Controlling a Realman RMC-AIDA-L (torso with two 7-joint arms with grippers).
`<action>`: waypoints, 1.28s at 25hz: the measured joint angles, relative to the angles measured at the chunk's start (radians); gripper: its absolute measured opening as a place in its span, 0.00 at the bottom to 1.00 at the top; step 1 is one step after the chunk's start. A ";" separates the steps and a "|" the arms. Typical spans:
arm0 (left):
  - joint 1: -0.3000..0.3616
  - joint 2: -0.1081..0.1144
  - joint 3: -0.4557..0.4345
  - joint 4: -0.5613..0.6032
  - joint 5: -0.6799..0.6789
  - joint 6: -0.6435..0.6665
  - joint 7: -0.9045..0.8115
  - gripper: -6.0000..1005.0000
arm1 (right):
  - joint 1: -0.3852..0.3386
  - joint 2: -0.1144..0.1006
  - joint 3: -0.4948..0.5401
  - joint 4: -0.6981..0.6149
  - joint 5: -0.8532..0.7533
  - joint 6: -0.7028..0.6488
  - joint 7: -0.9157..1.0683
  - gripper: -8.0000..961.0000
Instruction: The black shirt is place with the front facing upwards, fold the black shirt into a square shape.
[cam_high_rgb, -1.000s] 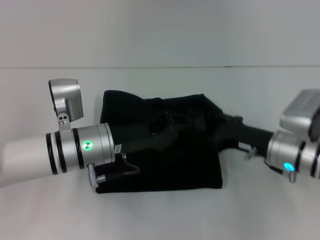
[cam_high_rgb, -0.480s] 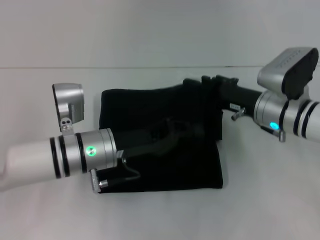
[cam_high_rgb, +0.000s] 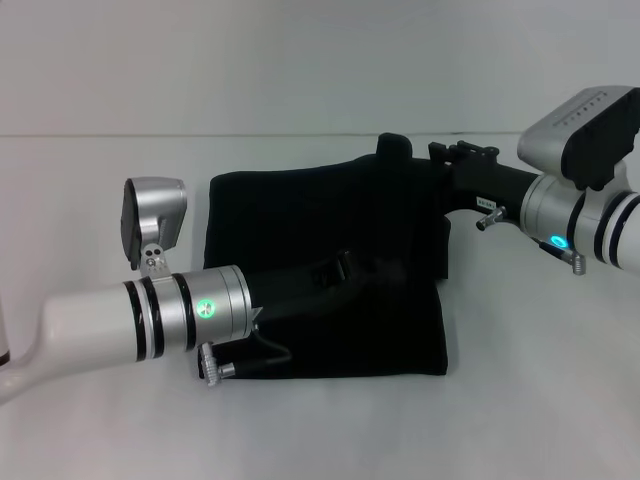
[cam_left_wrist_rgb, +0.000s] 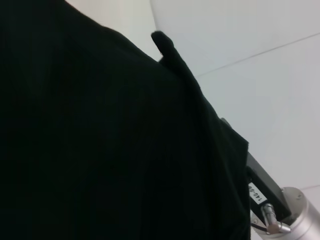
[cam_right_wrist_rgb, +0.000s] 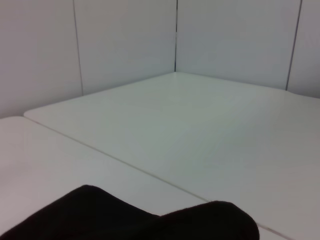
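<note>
Black shirt (cam_high_rgb: 320, 300) folded on table (cam_high_rgb: 90, 200); left hand (cam_high_rgb: 370, 270) over middle, right hand (cam_high_rgb: 395, 150) at far-right corner.

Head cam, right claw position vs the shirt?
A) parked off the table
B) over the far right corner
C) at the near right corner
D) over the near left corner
B: the right claw sits at the far right corner of the folded shirt; the left claw is over its middle.

Soft, even overhead light is washing the white table (cam_high_rgb: 300, 430) pale, casting only faint shadows. The black shirt (cam_high_rgb: 330, 250) is swallowing all detail, nearly filling the left wrist view as a dark, slightly blurred mass
</note>
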 joint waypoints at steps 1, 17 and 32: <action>-0.001 0.000 0.000 -0.002 0.000 -0.007 0.000 0.04 | 0.000 0.000 -0.001 0.002 -0.001 0.005 -0.006 0.80; -0.007 -0.001 -0.008 -0.025 -0.058 -0.068 -0.005 0.11 | -0.071 -0.005 -0.050 -0.011 -0.004 -0.008 -0.020 0.80; 0.078 0.009 -0.010 0.076 -0.115 0.227 0.150 0.53 | -0.294 -0.014 0.154 -0.082 0.195 -0.280 -0.004 0.79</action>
